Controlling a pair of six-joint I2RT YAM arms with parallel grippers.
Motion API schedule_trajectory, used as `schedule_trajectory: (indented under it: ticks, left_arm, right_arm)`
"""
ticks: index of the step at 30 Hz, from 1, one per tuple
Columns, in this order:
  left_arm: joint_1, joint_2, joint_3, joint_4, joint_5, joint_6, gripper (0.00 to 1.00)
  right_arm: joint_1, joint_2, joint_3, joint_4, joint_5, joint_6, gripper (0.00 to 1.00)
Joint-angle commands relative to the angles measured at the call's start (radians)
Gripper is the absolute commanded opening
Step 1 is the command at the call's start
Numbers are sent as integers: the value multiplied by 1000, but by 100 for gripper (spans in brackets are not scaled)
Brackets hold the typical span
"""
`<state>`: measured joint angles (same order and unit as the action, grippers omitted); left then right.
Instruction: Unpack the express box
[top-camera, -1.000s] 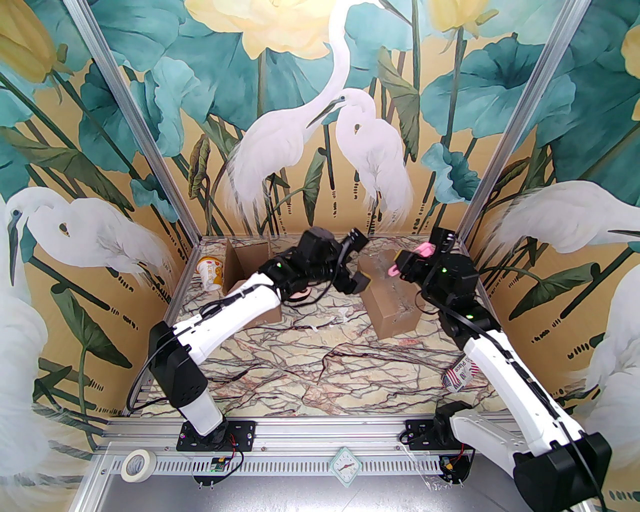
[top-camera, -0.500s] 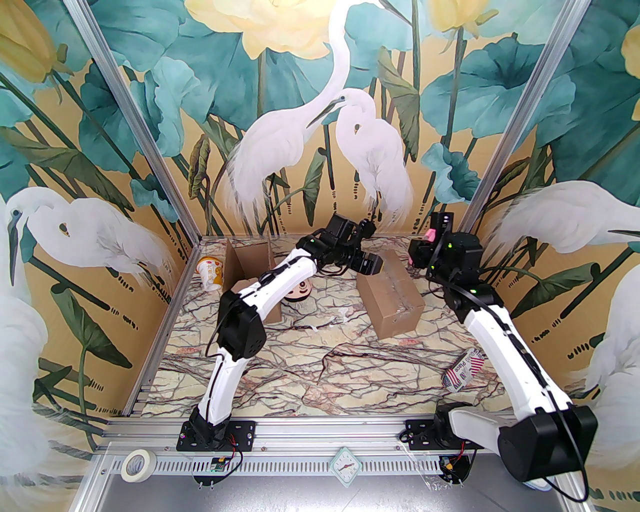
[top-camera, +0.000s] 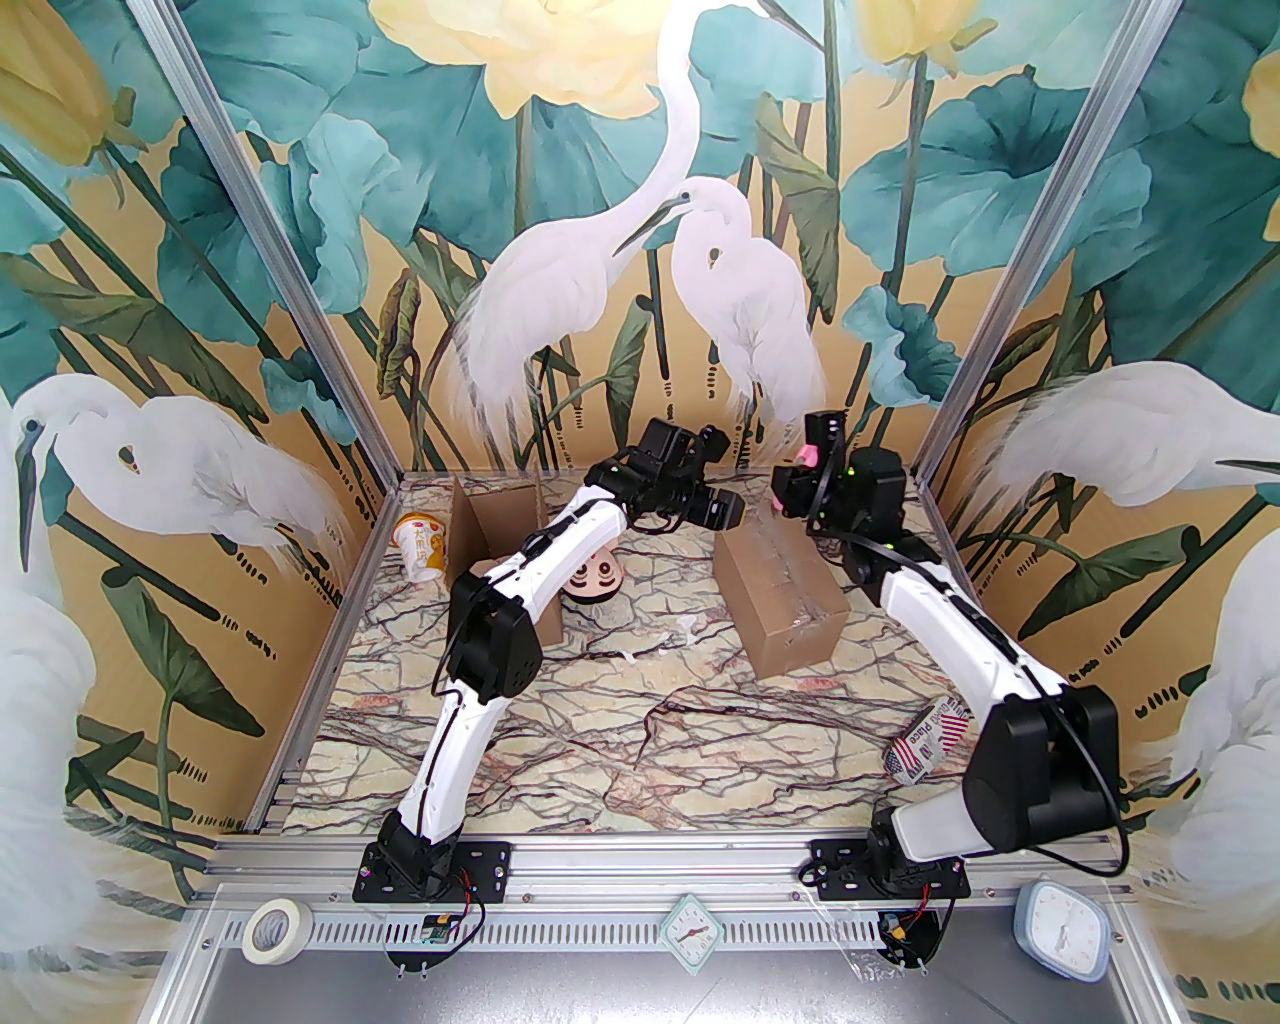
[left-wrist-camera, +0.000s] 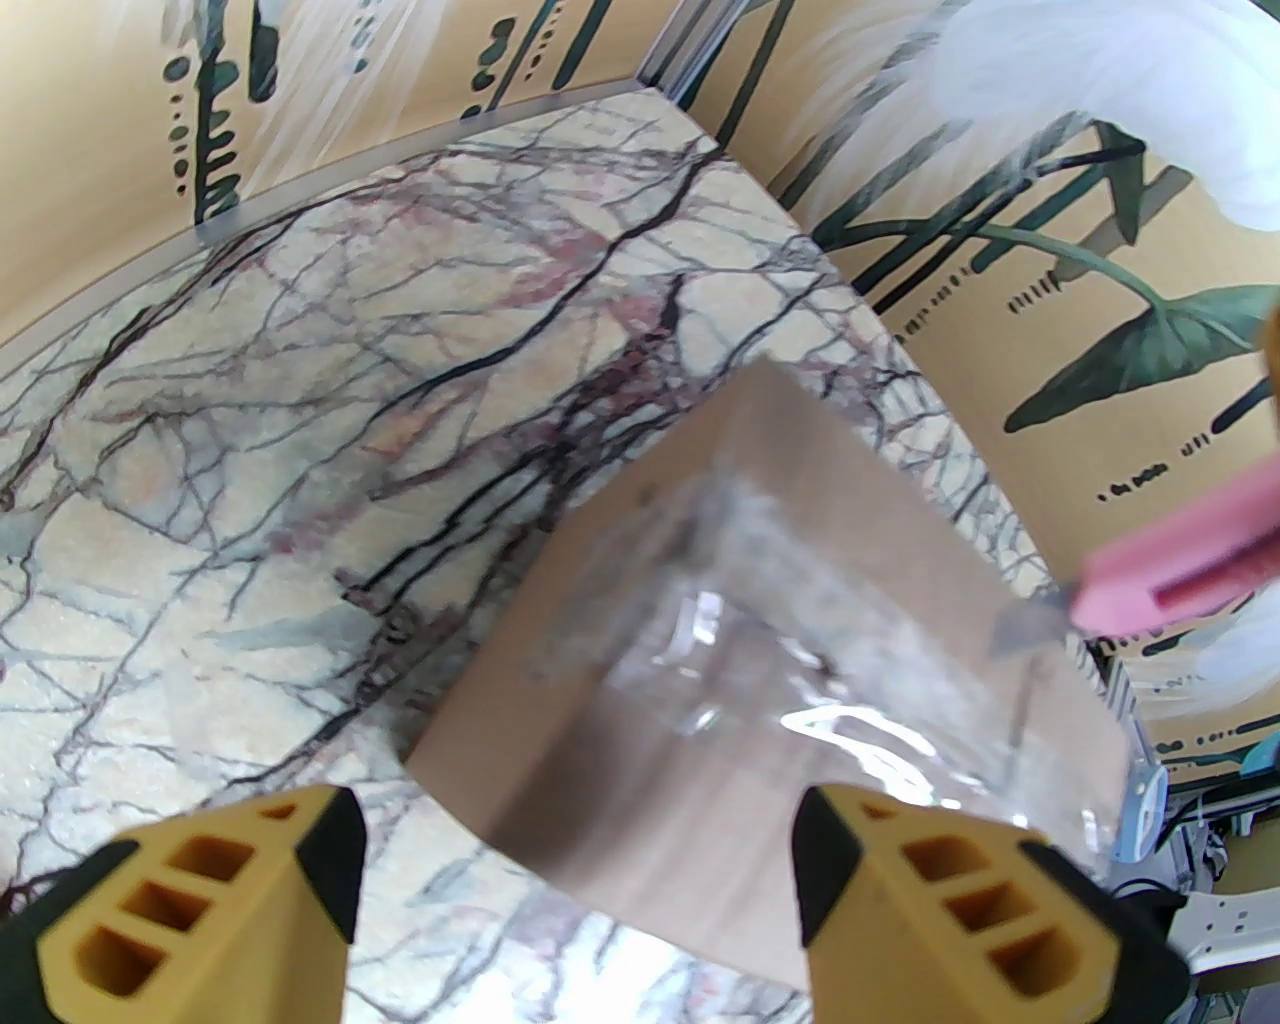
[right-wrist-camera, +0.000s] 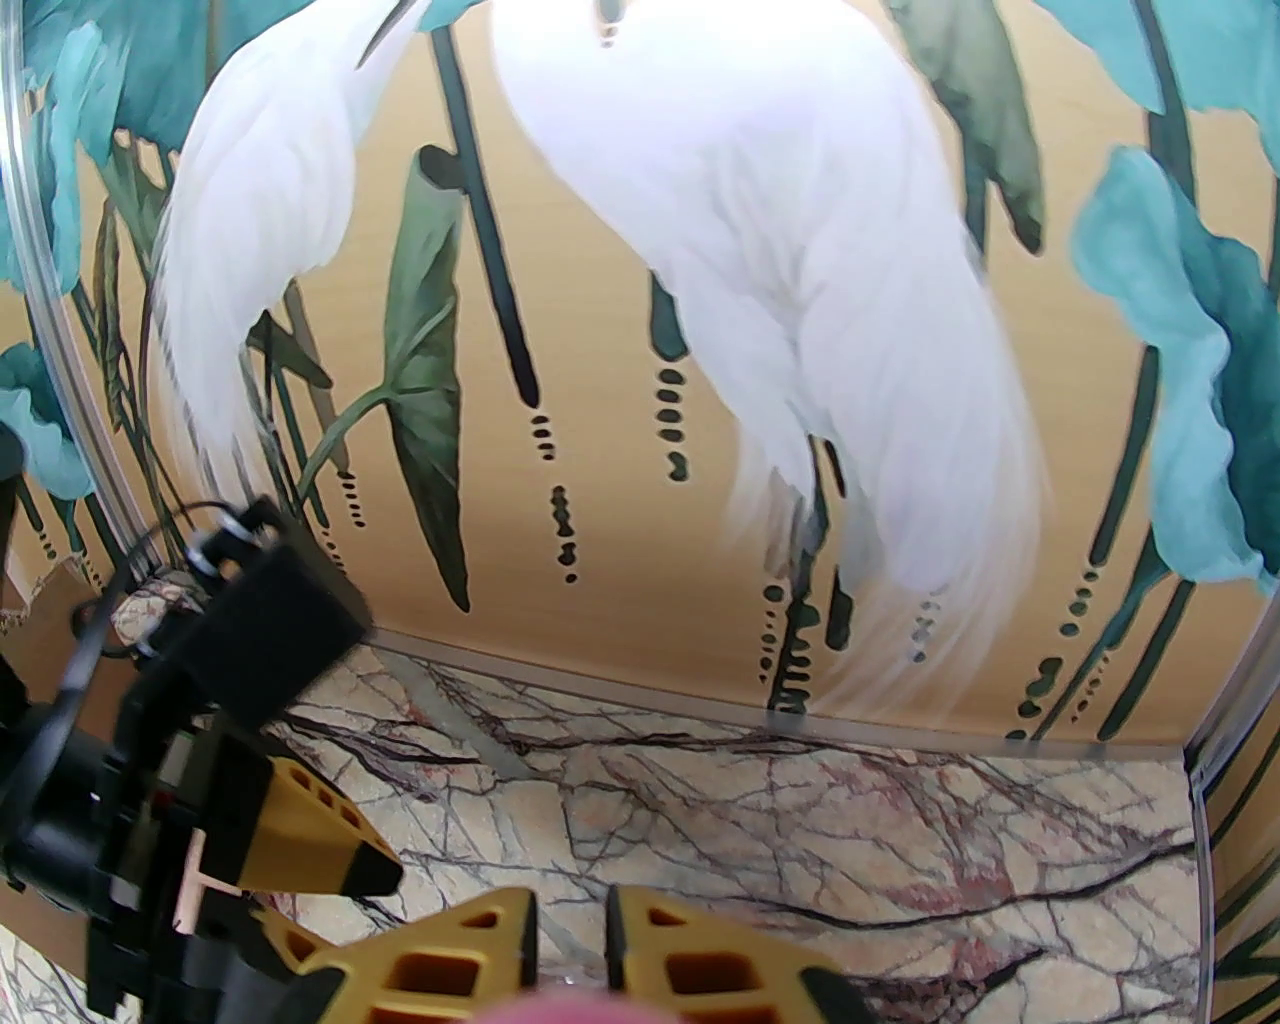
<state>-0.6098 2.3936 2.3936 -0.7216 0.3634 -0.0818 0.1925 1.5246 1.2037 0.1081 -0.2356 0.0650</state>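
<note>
The express box (top-camera: 780, 590) is a shut brown carton with clear tape along its top, lying right of centre on the marble table. My left gripper (top-camera: 715, 505) hovers open just off the box's far left corner. In the left wrist view its yellow fingers (left-wrist-camera: 200, 900) stand wide apart, with the taped box (left-wrist-camera: 760, 650) beyond them. My right gripper (top-camera: 795, 490) is shut on a pink utility knife (top-camera: 808, 455) over the box's far end. The knife (left-wrist-camera: 1170, 580) has its blade at the far edge of the taped top. The right fingers (right-wrist-camera: 700, 960) stand nearly together.
An opened carton (top-camera: 500, 540) stands at the back left, with a noodle cup (top-camera: 420, 545) beside it and a round face toy (top-camera: 595, 580) in front. A printed packet (top-camera: 930, 740) lies near the right arm. The back wall is close behind both grippers.
Both grippers have moved back and up to the box's far end. The right one swung left with the knife. The left arm's elbow has folded upright.
</note>
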Motion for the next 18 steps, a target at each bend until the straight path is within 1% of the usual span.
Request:
schedule_trajectory:
  ticks: [1, 7, 11, 18]
  left_arm:
    - [5, 52, 31, -7, 24, 18, 77]
    - [6, 79, 32, -2, 8, 12, 79]
    - [6, 84, 27, -13, -9, 16, 79]
    - [6, 80, -10, -6, 3, 6, 78]
  right_arm:
    - [22, 28, 44, 62, 22, -47, 0]
    - [36, 65, 52, 87, 46, -70, 0]
    - [40, 88, 61, 89, 55, -93, 0]
    - [42, 118, 69, 91, 52, -110, 0]
